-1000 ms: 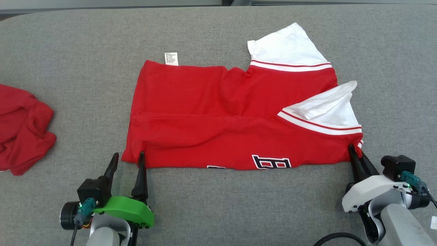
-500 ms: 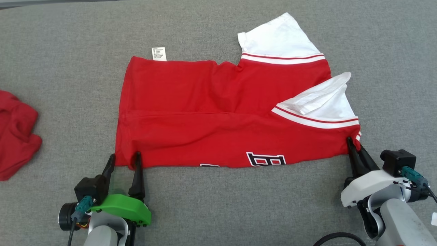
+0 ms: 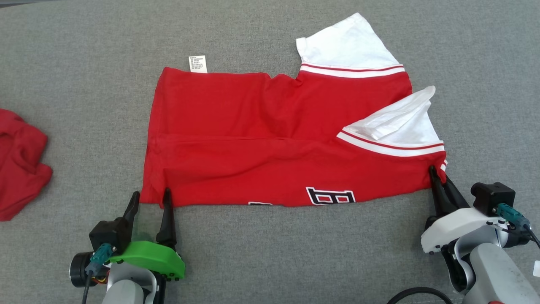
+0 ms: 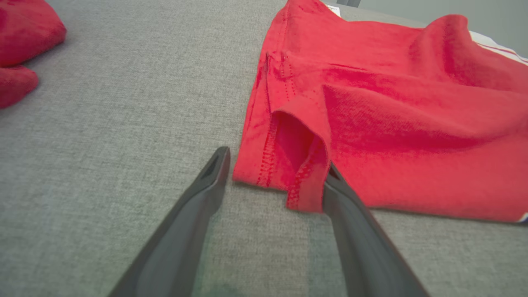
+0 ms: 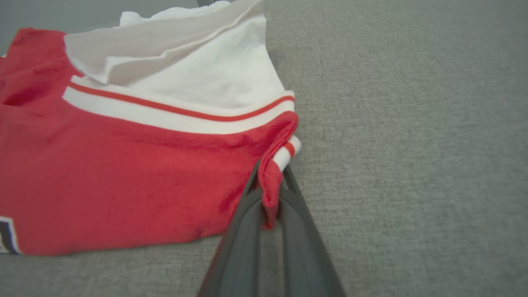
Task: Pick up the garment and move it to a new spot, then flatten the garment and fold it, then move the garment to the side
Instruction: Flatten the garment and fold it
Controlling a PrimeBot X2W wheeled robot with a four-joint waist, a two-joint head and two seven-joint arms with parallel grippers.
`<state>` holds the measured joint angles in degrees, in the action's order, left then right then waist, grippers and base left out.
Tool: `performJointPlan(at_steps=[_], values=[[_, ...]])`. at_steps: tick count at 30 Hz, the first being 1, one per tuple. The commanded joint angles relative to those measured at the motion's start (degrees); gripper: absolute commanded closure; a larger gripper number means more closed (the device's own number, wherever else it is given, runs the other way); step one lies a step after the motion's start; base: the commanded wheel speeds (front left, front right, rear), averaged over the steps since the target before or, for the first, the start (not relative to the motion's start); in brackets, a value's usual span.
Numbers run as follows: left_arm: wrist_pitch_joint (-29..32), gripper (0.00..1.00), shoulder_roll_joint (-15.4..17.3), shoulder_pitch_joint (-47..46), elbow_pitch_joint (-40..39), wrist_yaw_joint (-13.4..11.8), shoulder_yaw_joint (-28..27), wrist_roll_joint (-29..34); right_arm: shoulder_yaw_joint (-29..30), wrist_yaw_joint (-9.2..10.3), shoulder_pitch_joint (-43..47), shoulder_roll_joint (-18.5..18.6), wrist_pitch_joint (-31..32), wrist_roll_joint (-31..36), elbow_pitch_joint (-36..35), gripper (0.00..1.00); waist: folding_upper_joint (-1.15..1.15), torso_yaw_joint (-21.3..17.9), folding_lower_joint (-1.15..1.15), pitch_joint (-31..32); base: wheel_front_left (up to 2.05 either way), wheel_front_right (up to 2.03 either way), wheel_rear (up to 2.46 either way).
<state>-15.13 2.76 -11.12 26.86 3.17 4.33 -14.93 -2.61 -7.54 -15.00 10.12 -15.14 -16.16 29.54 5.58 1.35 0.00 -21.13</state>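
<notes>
The garment (image 3: 270,143), a red jersey with white sleeves and a black-and-white print, lies folded lengthwise on the grey surface. My left gripper (image 3: 150,195) stands open at its near left corner. In the left wrist view the left gripper (image 4: 276,159) has that hem corner (image 4: 303,181) lying loose between its fingertips, against the right finger (image 4: 350,214). My right gripper (image 3: 434,174) is shut on the near right corner, just below the striped sleeve band. In the right wrist view the right gripper (image 5: 270,185) pinches a red fold of the garment (image 5: 123,173).
A second red cloth (image 3: 19,164) lies crumpled at the left edge, also seen as a red cloth (image 4: 24,37) in the left wrist view. A white care label (image 3: 198,64) sticks out at the garment's far edge. Grey padded surface (image 3: 295,253) surrounds everything.
The head camera shifted, so the whole picture slid. My left gripper, still open, has come down slightly at the near left corner. The right gripper keeps its grip on the near right corner.
</notes>
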Motion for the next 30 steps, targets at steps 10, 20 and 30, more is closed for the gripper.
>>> performJointPlan(at_steps=[10,20,30], values=[[0.0,1.0,0.3,0.8,0.5,1.1,-0.4,0.5,0.5,0.11,-0.3,-0.1,0.1,0.0,0.3,1.0,0.0,-0.1,0.0,0.3,0.0,0.0,0.0],[0.0,1.0,0.3,4.7,-1.1,3.9,-2.2,2.3,1.0,0.11,1.6,-1.6,0.1,-0.1,1.4,1.0,0.0,-0.8,0.0,5.6,0.0,0.0,0.0],[0.0,1.0,2.9,11.3,0.9,4.4,1.3,-1.3,1.2,0.11,7.9,-2.6,0.1,-0.4,3.2,1.0,0.0,-1.8,0.0,15.1,0.0,0.0,0.0]])
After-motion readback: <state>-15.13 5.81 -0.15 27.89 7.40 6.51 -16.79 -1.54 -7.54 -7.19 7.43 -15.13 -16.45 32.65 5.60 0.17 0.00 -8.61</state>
